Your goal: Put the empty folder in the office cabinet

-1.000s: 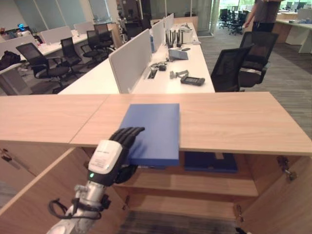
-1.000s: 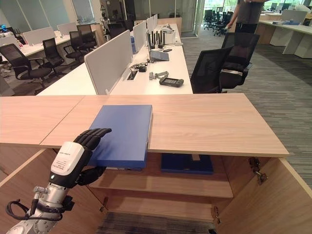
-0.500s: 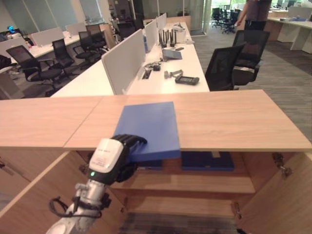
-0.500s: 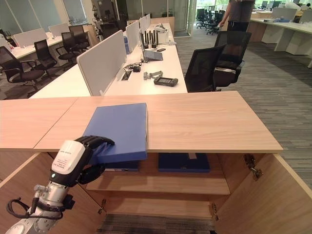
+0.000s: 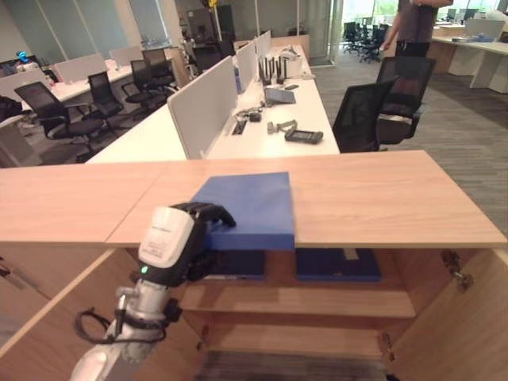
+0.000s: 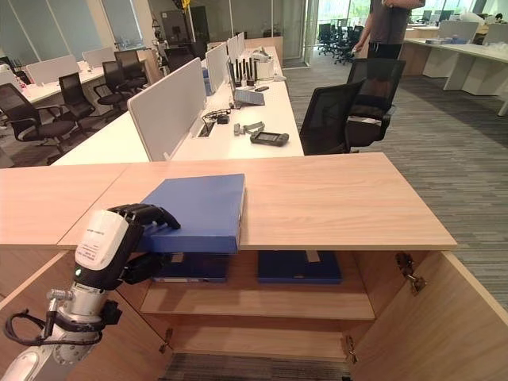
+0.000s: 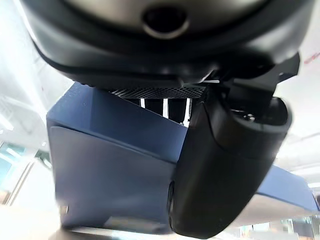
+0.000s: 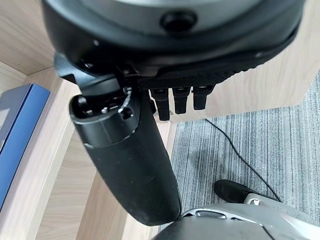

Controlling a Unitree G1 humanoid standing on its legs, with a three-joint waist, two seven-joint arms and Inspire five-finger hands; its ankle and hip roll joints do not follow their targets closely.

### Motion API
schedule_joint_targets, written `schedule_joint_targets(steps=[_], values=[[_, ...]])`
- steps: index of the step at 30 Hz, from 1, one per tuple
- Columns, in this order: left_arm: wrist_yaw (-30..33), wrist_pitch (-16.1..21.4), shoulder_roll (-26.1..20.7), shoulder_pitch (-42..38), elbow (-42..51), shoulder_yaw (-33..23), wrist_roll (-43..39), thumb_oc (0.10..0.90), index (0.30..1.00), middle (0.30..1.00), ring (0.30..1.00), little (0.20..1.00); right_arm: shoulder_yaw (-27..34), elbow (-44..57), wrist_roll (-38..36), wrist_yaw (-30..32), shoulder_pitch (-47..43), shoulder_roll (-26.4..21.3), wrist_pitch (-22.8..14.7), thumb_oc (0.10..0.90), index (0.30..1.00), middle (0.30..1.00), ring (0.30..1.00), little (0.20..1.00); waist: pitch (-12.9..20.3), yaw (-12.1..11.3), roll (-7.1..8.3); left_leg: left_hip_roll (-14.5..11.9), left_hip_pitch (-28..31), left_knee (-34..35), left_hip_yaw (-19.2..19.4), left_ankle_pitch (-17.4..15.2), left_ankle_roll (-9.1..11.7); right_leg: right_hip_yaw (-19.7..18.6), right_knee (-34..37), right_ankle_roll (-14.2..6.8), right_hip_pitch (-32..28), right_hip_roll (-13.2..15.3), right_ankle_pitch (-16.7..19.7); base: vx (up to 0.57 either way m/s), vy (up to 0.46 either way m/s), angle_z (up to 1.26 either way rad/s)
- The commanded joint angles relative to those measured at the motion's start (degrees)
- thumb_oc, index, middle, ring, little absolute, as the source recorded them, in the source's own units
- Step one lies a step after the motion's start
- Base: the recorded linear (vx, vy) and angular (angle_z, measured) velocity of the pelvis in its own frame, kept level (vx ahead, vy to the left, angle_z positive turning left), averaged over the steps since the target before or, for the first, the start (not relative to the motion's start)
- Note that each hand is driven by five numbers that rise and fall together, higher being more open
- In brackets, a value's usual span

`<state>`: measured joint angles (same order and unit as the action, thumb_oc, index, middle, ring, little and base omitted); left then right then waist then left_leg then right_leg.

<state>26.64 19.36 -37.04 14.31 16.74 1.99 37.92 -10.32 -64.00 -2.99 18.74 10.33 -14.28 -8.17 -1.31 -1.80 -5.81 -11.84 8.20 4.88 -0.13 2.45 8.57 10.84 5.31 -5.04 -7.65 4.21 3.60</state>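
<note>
The left hand grips the flat blue folder's near corner atop the wooden cabinet; shelving it remains.

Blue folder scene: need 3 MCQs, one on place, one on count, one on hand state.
1. Where is the folder that the left hand grips?
A. on the floor
B. on the cabinet top, overhanging its front edge
C. on the white desk

2. How many blue folders already lie on the upper shelf inside?
A. two
B. none
C. five

3. State of the left hand?
A. open, clear of the folder
B. shut on nothing
C. curled round the folder's near corner

Key: 1 B, its near end juts past the top's edge; 2 A, two lie side by side on the shelf; 3 C, fingers above, thumb below.
</note>
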Motion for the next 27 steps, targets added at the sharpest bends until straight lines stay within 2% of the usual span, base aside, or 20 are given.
schedule_joint_targets(steps=[1, 2, 8, 9, 13, 14, 19, 21, 23, 27], values=[[-1.07, 0.28, 0.19, -1.98, 3.12, -2.15, -7.50, 0.400, 0.300, 0.300, 0.300, 0.300, -0.65, -0.93, -0.71, 0.59, -4.59, 1.52, -1.06, 0.800, 0.900, 0.900, 0.900, 0.900, -0.66, -0.13, 1.97, -2.78, -1.72, 0.12, -1.68, 2.61, 3.26, -0.41, -2.75, -4.53, -1.38, 3.31, -4.99, 0.00, 0.000, 0.00], [0.23, 0.28, 1.56, -3.30, 4.73, -4.44, -11.42, 0.400, 0.300, 0.300, 0.300, 0.300, -0.74, -1.05, -0.62, 0.43, -4.68, 1.54, -0.74, 0.800, 0.900, 0.900, 0.900, 0.900, -0.51, -0.45, 2.10, -2.71, -1.76, 0.12, -1.83, 2.59, 3.26, -0.26, -2.80, -4.51, -1.46, 3.35, -5.02, 0.00, 0.000, 0.00], [2.16, 0.47, 3.25, -6.89, 7.62, -8.62, -20.86, 0.400, 0.300, 0.300, 0.300, 0.300, -1.19, -1.00, -0.53, -0.03, -5.17, 1.25, -0.14, 0.800, 0.900, 0.900, 0.900, 0.900, -0.37, -0.67, 2.17, -2.51, -1.76, 0.12, -2.02, 2.56, 3.22, 0.05, -2.97, -4.49, -1.57, 3.51, -5.05, 0.00, 0.000, 0.00], [2.00, 1.16, 3.17, -9.00, 8.83, -10.42, -25.10, 0.400, 0.300, 0.300, 0.300, 0.300, -1.49, -0.66, -0.37, -0.44, -5.48, 1.03, 0.04, 0.800, 0.900, 0.900, 0.900, 0.900, -0.27, -0.77, 2.15, -2.47, -1.76, 0.12, -2.03, 2.58, 3.20, 0.11, -3.06, -4.53, -1.60, 3.60, -5.06, 0.00, 0.000, 0.00], [0.45, 1.85, 2.70, -12.38, 9.82, -12.06, -30.74, 0.400, 0.300, 0.300, 0.300, 0.300, -2.01, -0.47, -0.31, -1.24, -6.02, 0.89, 0.28, 0.800, 0.900, 0.900, 0.900, 0.900, -0.12, -0.88, 2.12, -2.33, -1.67, 0.12, -2.04, 2.49, 3.15, 0.24, -3.22, -4.56, -1.68, 3.78, -5.11, 0.00, 0.004, 0.01], [-0.09, 2.91, 2.36, -14.74, 10.44, -13.07, -34.57, 0.400, 0.300, 0.300, 0.300, 0.300, -2.38, -0.27, -0.22, -1.69, -6.17, 0.73, 0.37, 0.800, 0.900, 0.900, 0.900, 0.900, 0.06, -0.94, 2.12, -2.25, -1.62, 0.12, -2.06, 2.48, 3.14, 0.37, -3.32, -4.59, -1.71, 3.88, -5.14, 0.00, 0.009, 0.04], [-1.33, 4.41, 2.35, -19.22, 10.82, -13.48, -42.82, 0.400, 0.300, 0.300, 0.300, 0.300, -2.95, -0.33, -0.05, -2.35, -7.02, 0.60, 0.71, 0.800, 0.900, 0.900, 0.900, 0.900, 0.14, -1.12, 2.11, -2.06, -1.68, 0.12, -2.38, 2.45, 3.03, 0.65, -3.54, -4.62, -1.83, 4.08, -5.25, 0.00, 0.003, 0.01], [-2.73, 5.38, 2.66, -21.72, 11.13, -13.25, -48.80, 0.400, 0.300, 0.300, 0.300, 0.300, -3.54, -0.32, 0.08, -2.86, -7.36, 0.49, 0.80, 0.800, 0.900, 0.900, 0.900, 0.900, 0.22, -1.19, 2.16, -1.84, -1.69, 0.12, -2.61, 2.37, 2.93, 0.84, -3.64, -4.68, -1.91, 4.22, -5.28, 0.00, 0.021, 0.06], [-3.26, 5.56, 2.90, -22.22, 11.25, -13.05, -50.61, 0.400, 0.300, 0.300, 0.300, 0.300, -3.62, -0.20, 0.01, -3.03, -7.54, 0.52, 0.84, 0.800, 0.900, 0.900, 0.900, 0.900, 0.17, -1.19, 2.19, -1.75, -1.71, 0.12, -2.73, 2.36, 2.88, 0.90, -3.67, -4.70, -1.93, 4.26, -5.28, 0.00, 0.014, 0.10], [-6.13, 6.69, 4.16, -24.00, 11.72, -12.60, -59.68, 0.400, 0.300, 0.300, 0.300, 0.300, -4.15, -0.61, 0.16, -3.71, -8.15, 0.50, 1.24, 0.800, 0.900, 0.900, 0.900, 0.900, 0.20, -1.50, 2.35, -1.37, -1.83, 0.12, -3.01, 2.23, 2.72, 1.25, -3.77, -4.79, -2.00, 4.48, -5.27, -0.01, 0.023, 0.06]])
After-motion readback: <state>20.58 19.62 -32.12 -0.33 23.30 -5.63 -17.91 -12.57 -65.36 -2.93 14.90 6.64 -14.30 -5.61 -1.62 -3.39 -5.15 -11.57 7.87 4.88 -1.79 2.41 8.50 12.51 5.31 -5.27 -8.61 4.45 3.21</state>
